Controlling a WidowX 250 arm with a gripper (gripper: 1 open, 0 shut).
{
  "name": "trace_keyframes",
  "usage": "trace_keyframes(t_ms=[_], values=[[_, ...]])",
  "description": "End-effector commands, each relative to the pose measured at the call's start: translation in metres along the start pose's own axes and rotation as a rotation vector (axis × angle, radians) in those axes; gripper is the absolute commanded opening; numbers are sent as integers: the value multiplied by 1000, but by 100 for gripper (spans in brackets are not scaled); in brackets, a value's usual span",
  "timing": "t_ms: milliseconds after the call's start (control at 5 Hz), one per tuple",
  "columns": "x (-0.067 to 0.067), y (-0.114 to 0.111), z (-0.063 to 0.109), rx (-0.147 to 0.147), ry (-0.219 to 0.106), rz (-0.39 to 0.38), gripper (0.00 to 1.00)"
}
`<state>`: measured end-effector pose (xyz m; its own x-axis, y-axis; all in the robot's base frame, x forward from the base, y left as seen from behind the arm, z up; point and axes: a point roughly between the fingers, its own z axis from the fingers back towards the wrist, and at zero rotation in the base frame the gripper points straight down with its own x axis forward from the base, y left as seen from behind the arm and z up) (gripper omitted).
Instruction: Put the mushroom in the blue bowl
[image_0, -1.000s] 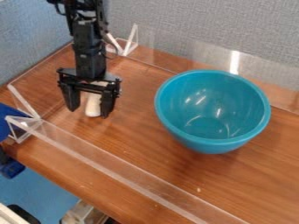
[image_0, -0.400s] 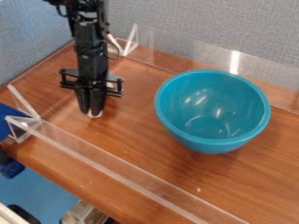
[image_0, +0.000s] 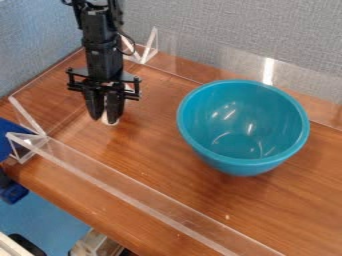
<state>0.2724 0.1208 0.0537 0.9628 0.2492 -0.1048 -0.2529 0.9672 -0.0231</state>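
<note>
- The mushroom (image_0: 107, 116), a small toy with a cream-white stem, shows only as a pale sliver between the dark fingers of the hand; its orange-brown cap cannot be made out.
- It appears to hang just clear of the wood, with the fingertips' shadow on the surface beneath, though whether it is fully lifted is hard to tell.
- The hand (image_0: 108, 117), a black two-fingered piece on a black arm, points straight down, its fingers drawn in close around the pale stem, so it reads as gripping the mushroom.
- The blue bowl (image_0: 285, 146), a large, deep, glossy teal-blue plastic bowl, stands well apart to the right of the hand and holds nothing.
- Both stand on the desk (image_0: 160, 190), a brown wooden top fenced by low clear plastic walls (image_0: 127, 195) along the near and left edges.
- Behind it rises a grey-blue fabric wall (image_0: 227, 30).
- Progress, as a judgement: the grasp seems made and the lift barely begun, so the task is at an early-to-middle stage.
- What is left: raising the mushroom high enough to clear the bowl's rim, carrying it right over the bowl, and letting it go inside.
</note>
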Motion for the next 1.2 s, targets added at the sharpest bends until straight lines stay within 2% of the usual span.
trace_keyframes(t_ms=[0, 200, 400, 600, 1000], values=[[9, -1, 24, 23, -90, -14, 0], [13, -2, 22, 27, -91, -22, 0], [16, -2, 16, 33, -84, -25, 100], [18, -1, 13, 38, -82, -25, 100], [25, -2, -7, 39, -56, -24, 100]])
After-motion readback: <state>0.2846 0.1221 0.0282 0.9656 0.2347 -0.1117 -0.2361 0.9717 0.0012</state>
